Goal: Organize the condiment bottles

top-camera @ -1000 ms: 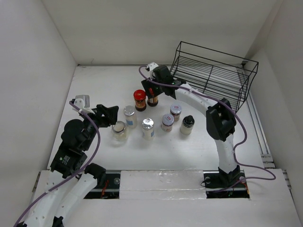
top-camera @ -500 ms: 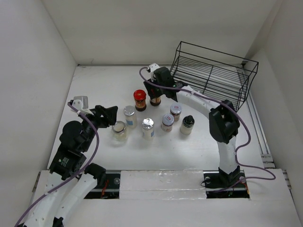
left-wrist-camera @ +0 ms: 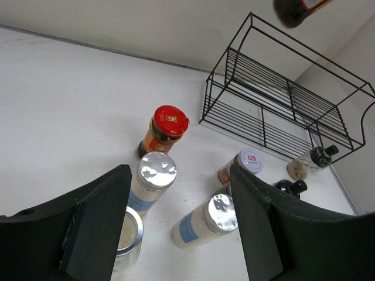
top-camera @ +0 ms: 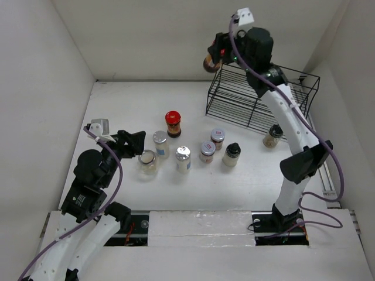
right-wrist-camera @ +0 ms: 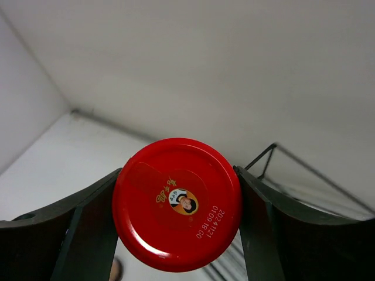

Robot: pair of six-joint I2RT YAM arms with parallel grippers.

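Right tool (top-camera: 214, 58) pinches a red-lidded dark jar (right-wrist-camera: 177, 204) above the wire rack (top-camera: 258, 99); left tool (left-wrist-camera: 179, 199) stands spread.

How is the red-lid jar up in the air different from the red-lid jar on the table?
The raised red-lid jar is gripped between the right arm's fingers, up by the black wire rack; nothing touches the standing red-lid jar. The raised red-lid jar hangs off the table; the standing red-lid jar sits upright on it, near the pale jars. Both have red lids and dark bodies.
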